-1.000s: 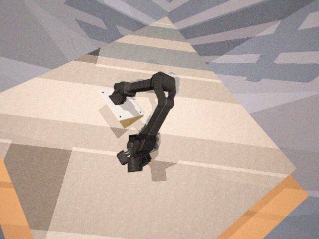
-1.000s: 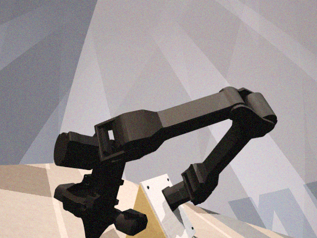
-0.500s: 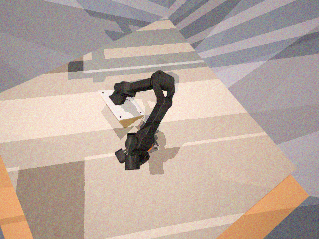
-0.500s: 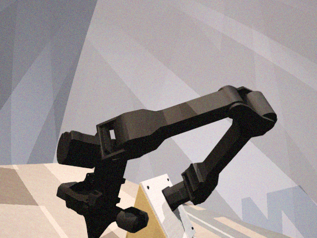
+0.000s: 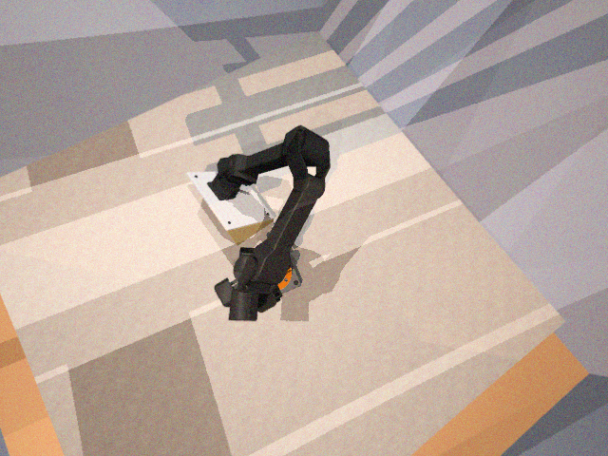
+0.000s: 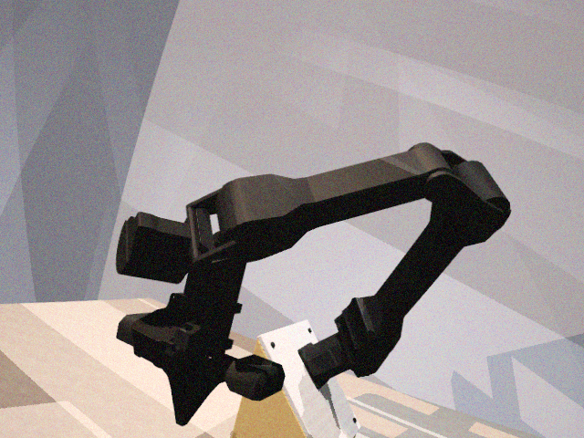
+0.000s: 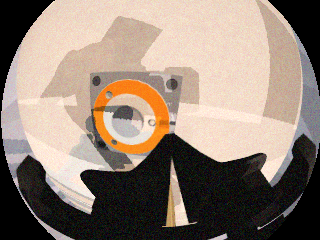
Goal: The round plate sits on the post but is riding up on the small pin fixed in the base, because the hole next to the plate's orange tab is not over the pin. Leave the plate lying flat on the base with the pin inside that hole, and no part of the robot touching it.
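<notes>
Now the tool (image 7: 171, 154), fingers pressed together on nothing, hangs with its tip at the near rim of the orange plate (image 7: 127, 96) ahead. Nudge that rim sideways, gently, until the plate's hole (image 7: 152, 122) meets the pin.

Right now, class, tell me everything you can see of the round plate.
In the wrist view the round plate is a flat orange ring with a pale grey inner part and a round opening in the middle. Small holes show in the orange ring. It lies on a grey square base with corner holes. The shut gripper hangs just beside its rim; whether they touch cannot be told.
</notes>
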